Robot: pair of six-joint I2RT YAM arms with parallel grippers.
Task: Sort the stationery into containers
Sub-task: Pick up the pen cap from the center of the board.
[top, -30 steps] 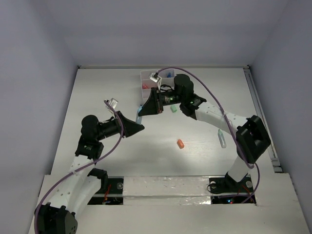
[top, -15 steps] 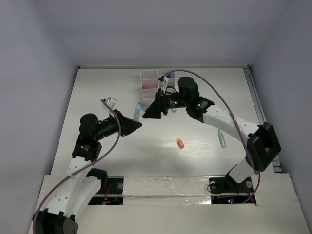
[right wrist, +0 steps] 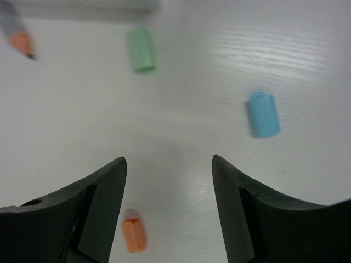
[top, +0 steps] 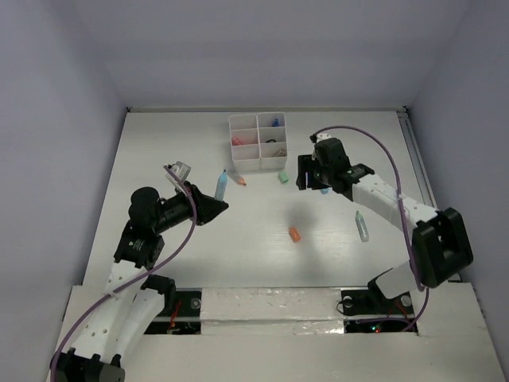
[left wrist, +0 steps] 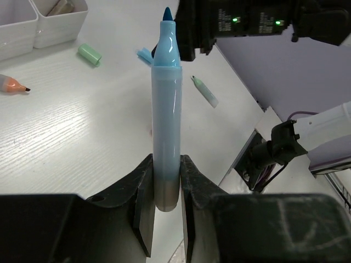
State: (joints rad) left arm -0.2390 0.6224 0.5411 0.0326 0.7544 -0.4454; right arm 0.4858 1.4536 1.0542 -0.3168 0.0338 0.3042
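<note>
Top view: we note the right gripper [top: 305,172] withdrawn from the marker in the left gripper, off to the right; left wrist: the left gripper [left wrist: 166,183] clamps the unsorted light-blue marker [left wrist: 166,109]; right wrist: jaws spread, empty, near the blue cap [right wrist: 263,114].

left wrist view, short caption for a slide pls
Left gripper holds an uncapped light-blue marker by its tail end, green piece and organiser box beyond.

No legible text, label or number anywhere.
</note>
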